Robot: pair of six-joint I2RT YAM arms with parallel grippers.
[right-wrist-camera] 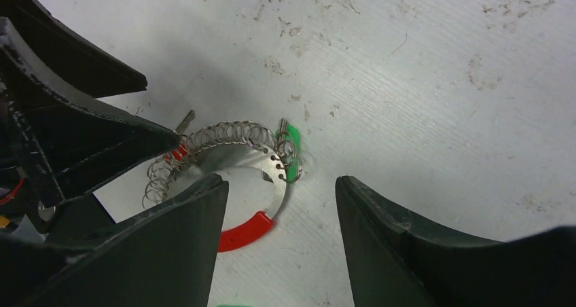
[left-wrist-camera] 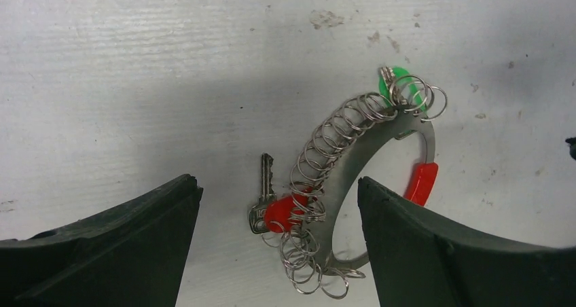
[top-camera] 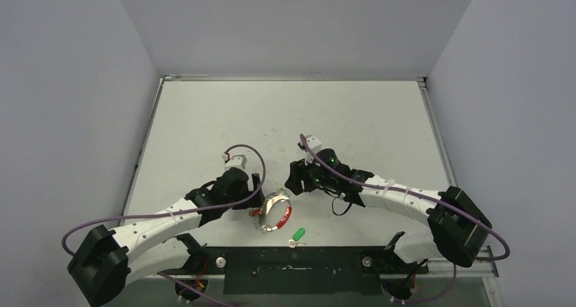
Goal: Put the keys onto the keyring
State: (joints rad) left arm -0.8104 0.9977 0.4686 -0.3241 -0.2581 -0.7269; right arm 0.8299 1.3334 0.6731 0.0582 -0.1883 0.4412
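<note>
The keyring [left-wrist-camera: 319,151] lies flat on the table [top-camera: 285,117], with a green key [left-wrist-camera: 397,83] among its small rings and a red key [left-wrist-camera: 270,210] at its coil. A second key [top-camera: 297,235], also green, lies loose just beside the keyring, toward the arm bases. The left gripper [left-wrist-camera: 277,183] and right gripper [right-wrist-camera: 280,179] both hover over the keyring, fingers spread, grasping nothing.

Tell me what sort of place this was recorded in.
Probably a robot lab test cell: a scuffed white table boxed in by plain grey walls, a left arm and right arm mounted at its near edge, and a keyring and a loose green key laid out.
</note>
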